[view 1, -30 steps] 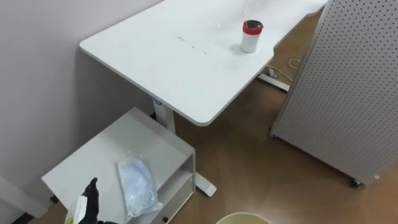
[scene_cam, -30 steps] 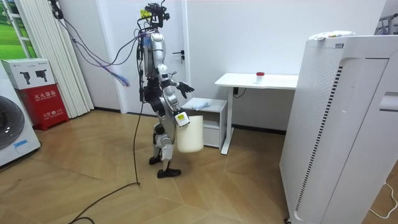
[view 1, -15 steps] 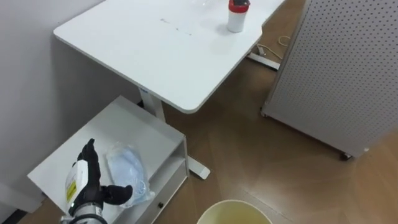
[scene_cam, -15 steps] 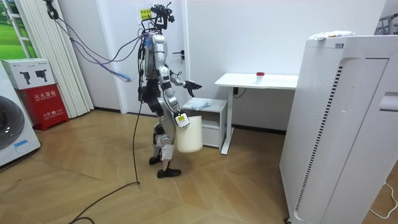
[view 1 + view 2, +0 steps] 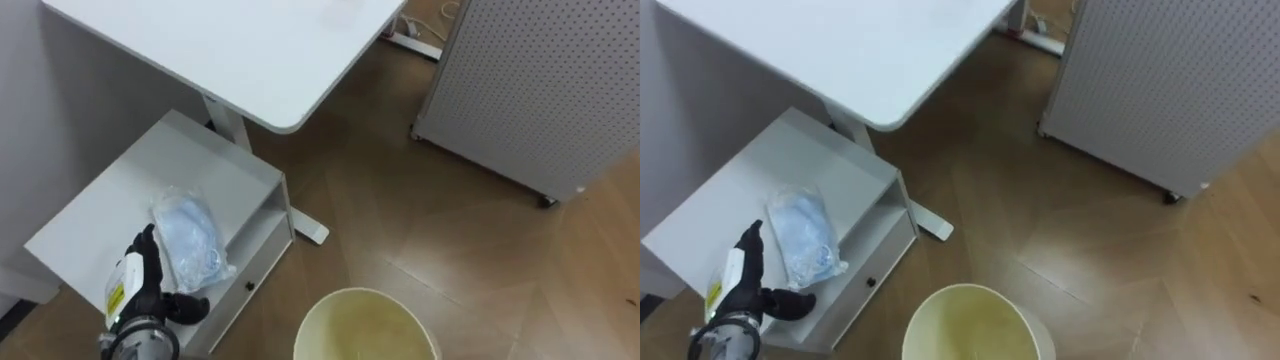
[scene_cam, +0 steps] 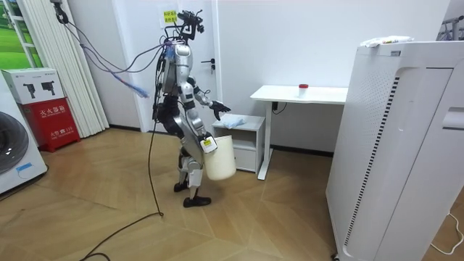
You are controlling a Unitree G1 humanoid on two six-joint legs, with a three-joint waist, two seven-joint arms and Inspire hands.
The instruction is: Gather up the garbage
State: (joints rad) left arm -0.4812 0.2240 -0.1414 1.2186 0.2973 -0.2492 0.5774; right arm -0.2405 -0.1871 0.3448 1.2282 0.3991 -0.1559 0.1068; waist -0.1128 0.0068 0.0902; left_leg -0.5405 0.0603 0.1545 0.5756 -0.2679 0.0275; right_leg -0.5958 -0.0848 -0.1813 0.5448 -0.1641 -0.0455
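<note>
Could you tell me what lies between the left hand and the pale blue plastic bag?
Nothing: in the left eye view the open left hand sits right beside the crumpled pale blue plastic bag on the low white cabinet.

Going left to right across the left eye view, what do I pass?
left hand → crumpled plastic bag lying on top of the white cabinet → pale yellow bin on the floor side → white perforated panel
</note>
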